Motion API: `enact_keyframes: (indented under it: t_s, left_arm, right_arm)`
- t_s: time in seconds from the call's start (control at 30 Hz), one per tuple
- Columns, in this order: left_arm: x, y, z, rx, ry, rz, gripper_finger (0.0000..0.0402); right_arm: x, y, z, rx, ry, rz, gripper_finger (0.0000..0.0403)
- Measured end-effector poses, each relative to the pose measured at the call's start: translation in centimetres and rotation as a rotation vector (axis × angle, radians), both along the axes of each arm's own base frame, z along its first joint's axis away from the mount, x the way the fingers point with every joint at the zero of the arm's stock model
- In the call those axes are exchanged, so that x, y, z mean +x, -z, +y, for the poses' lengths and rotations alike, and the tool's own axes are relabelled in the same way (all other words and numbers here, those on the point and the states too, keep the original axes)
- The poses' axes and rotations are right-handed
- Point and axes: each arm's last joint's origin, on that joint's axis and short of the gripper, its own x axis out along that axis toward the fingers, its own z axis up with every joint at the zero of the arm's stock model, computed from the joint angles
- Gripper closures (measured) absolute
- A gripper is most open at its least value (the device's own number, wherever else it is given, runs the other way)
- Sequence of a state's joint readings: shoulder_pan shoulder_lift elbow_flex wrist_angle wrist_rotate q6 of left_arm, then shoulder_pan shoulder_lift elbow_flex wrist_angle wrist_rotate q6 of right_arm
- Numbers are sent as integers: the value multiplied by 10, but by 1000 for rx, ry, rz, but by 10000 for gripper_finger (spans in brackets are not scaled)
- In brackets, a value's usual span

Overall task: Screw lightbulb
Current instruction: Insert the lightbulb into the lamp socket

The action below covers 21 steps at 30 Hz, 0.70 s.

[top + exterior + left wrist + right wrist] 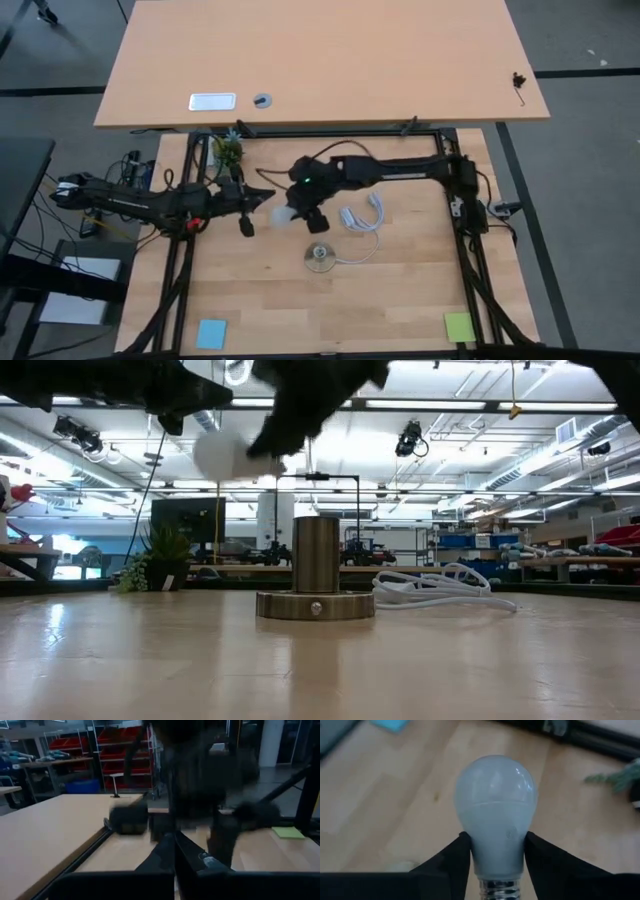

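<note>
The white lightbulb [495, 800] sits between the fingers of my right gripper [496, 851], with its rounded head pointing away from the wrist and its grey screw base [497, 889] back toward it. In the high view the bulb [280, 215] is in the air over the table's middle, up and to the left of the metal socket [320, 257]. The socket [316, 575] stands upright on its round base. My left gripper [266, 197] is shut and empty, close beside the bulb's head; its fingers [175, 854] lie together. My right gripper pinches the bulb's narrow neck [479, 851], just above the screw base, between its two fingers [451, 862]. The fingers lie along the bulb, one on each side. The bulb is lifted clear of the table [222, 455], and its head sticks out past the fingertips.
A coiled white cable [362, 218] lies right of the bulb and runs to the socket. A small potted plant [229, 150] stands at the far left. A blue note [211, 333] and a green note [458, 326] lie near the front edge.
</note>
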State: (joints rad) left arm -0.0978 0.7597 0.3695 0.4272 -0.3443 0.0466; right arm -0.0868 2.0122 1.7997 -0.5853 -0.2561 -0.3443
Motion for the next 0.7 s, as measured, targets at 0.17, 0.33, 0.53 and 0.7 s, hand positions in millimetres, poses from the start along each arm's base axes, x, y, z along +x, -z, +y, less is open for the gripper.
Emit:
enact_keyframes:
  t_s: [0.17, 0.33, 0.53, 0.7]
  left_arm:
    - [1, 1, 0, 2, 1, 9, 401]
    - [1, 1, 0, 2, 2, 8, 401]
    - [2, 2, 0, 3, 2, 10, 402]
    - [7, 3, -1, 2, 6, 1, 402]
  right_arm:
    - [-19, -16, 4, 30, 28, -26, 233]
    - [-35, -12, 22, 73, 25, -114, 236]
    - [-62, 11, 47, 201, 38, -377, 247]
    - [-84, 50, 67, 290, 89, -589, 252]
